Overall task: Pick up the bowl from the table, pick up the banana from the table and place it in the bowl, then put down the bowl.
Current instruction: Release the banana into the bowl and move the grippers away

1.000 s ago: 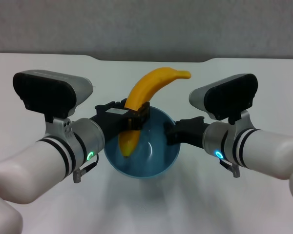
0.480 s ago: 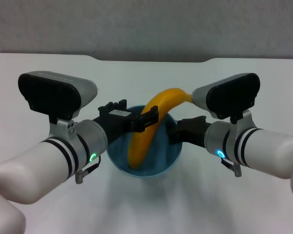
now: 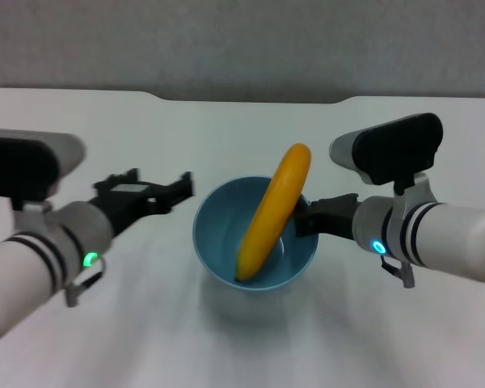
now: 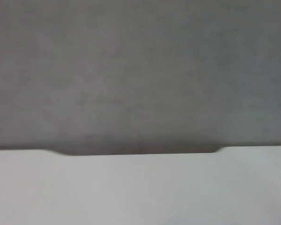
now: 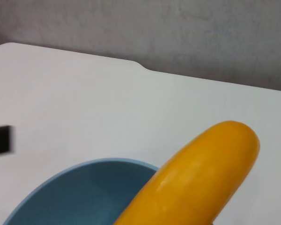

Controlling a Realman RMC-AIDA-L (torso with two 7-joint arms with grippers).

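One banana (image 3: 273, 214) end rests inside the bowl (image 3: 218, 242).

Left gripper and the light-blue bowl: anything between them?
Nothing. In the head view only bare white table separates the left gripper from the glossy light-blue bowl, where the orange-yellow banana leans.

Even, soft overhead light, faint shadow beneath the bowl (image 3: 255, 234), motion blur on the left arm (image 3: 32, 250).

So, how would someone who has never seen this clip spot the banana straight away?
On the white table, find the light-blue bowl between the left gripper and the right gripper. The banana leans in it, top past the rim: the only orange-yellow thing here.
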